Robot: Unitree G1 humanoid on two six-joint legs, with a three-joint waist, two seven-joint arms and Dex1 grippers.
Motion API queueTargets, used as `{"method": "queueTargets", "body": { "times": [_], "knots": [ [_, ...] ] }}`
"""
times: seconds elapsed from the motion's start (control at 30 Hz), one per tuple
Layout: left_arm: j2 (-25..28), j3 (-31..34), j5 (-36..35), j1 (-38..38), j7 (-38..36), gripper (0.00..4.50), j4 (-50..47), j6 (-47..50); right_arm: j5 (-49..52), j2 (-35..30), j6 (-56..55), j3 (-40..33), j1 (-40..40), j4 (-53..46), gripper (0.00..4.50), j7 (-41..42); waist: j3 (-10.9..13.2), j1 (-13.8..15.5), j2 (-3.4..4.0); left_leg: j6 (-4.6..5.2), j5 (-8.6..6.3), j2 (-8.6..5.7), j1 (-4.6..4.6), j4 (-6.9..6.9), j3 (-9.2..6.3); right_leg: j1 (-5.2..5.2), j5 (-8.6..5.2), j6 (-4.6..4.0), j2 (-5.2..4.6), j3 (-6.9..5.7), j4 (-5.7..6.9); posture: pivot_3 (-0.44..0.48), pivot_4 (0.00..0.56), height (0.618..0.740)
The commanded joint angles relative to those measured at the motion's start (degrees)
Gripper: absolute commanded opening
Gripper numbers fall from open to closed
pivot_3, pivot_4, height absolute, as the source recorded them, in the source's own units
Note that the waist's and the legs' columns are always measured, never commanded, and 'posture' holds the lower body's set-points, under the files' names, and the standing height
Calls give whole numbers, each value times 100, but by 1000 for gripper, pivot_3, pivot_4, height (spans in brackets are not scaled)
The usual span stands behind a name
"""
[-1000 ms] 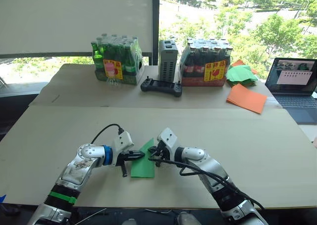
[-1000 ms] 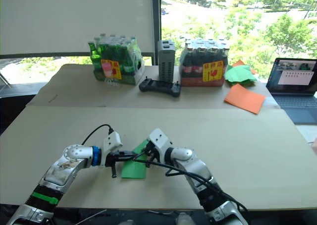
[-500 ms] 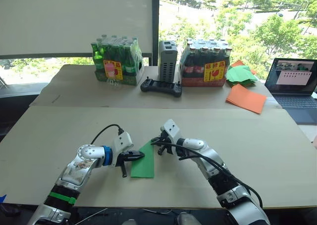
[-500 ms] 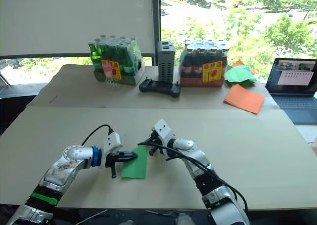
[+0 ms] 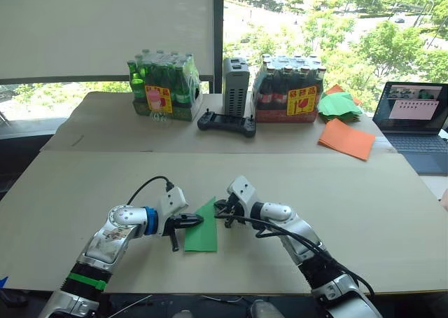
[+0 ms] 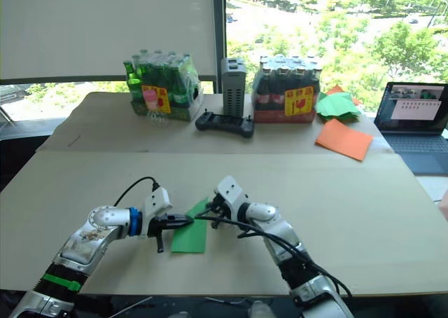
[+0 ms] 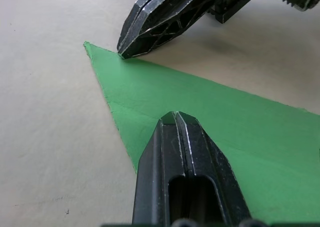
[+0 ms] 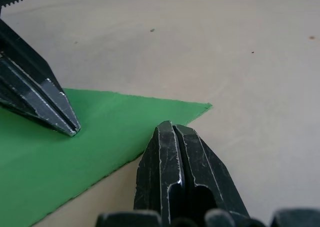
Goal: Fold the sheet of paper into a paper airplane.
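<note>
Airplane (image 5: 201, 228): laid flat on the table (image 5: 364, 206), tip toward 12 o'clock.
Left gripper (image 7: 175, 118): fingers pressed together, tips on the airplane.
Right gripper (image 8: 172, 128): fingers pressed together at the airplane's edge near the tip.
Packs (image 5: 162, 88): bottles shrink-wrapped, at 12 o'clock.

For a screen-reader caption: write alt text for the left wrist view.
A bright green paper airplane lies flat on a tan table, its sharp tip pointing away. The left gripper, shut, presses on the paper near one edge, while the right gripper, also shut, touches the opposite edge near the tip.
</note>
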Motion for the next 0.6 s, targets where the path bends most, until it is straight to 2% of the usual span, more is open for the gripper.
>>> {"method": "queueTargets", "body": {
  "times": [0.03,0.37,0.6],
  "knots": [
    [50,-122,90,72,-22,18,56,115,-65,-40,326,345,306,-147,0,151,0,-2,0,0,0,0,0,0,-1,0,0,0,1,0,0,0,150,740],
    [22,-168,114,0,-41,18,121,102,-111,-188,623,608,699,-760,0,199,-3,-4,0,1,-1,0,10,-2,1,9,-2,1,1,1,-3,0,150,740],
    [22,-187,118,-8,-63,18,134,95,47,-37,406,116,497,-1163,0,0,-2,-8,0,1,0,1,10,-2,2,8,-2,2,1,1,-2,0,150,740]
  ]
}}
